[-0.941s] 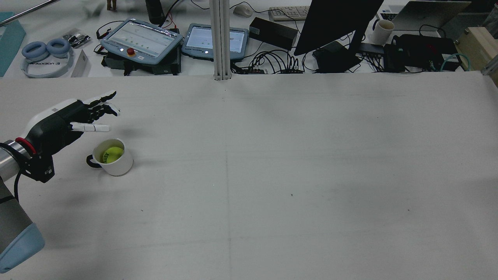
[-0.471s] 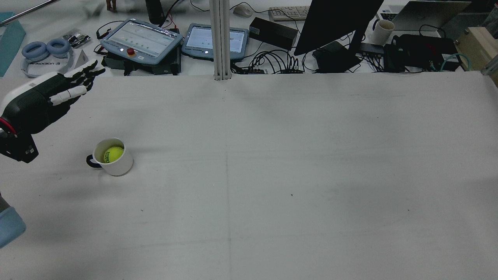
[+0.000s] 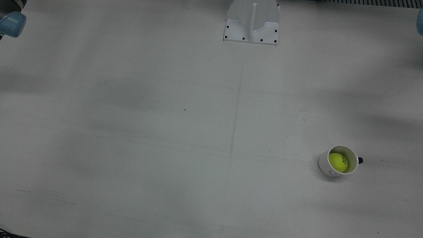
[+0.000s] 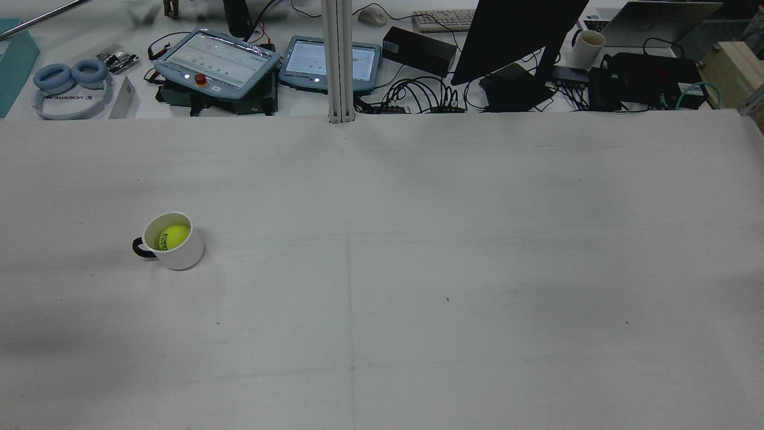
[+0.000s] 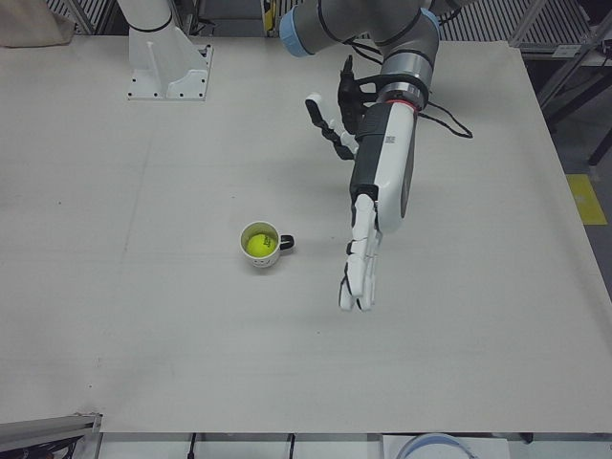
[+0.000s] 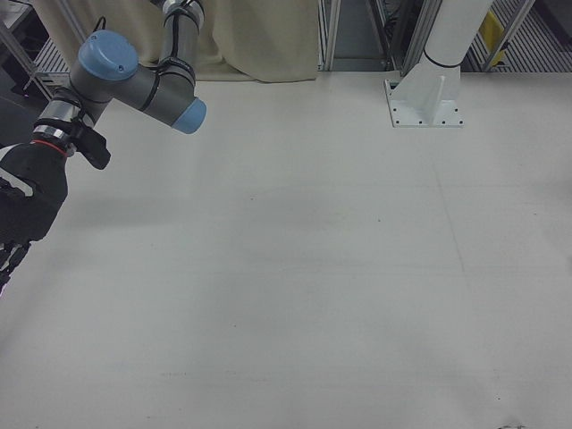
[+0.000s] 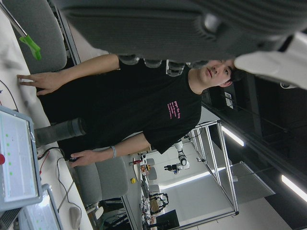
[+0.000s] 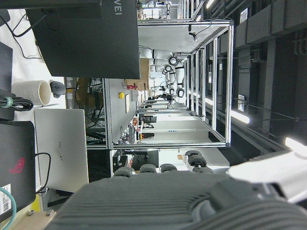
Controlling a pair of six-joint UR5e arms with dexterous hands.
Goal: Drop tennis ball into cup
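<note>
The tennis ball (image 4: 174, 236) sits inside the cup (image 4: 176, 249), below the rim, and the cup stands upright on the table (image 4: 418, 269) on the robot's left half. In the rear view the cup's dark handle points toward the left edge. Judged from this, the drop is complete and no transfer remains.

The left hand (image 5: 368, 229) is the nearer one. In the left-front view it hangs above the table beside the cup, on the handle side, clear of the rim and touching nothing. Its long axis runs from the wrist near the pedestal side toward the operators' edge, with the fingers extended straight and spread; it holds nothing. The cup lies to the view's left of the palm, so any retreat should carry the hand away from the handle, not across it.

The right hand (image 6: 22, 210) appears only at the left edge of the right-front view, well apart from the cup. Its fingers are cut off by the frame, so its state cannot be determined.

Neither hand appears in the rear or front view. Both hand cameras face the room, not the table. In the left hand view a person (image 7: 139, 105) stands beyond the table, one hand on a desk.
</note>
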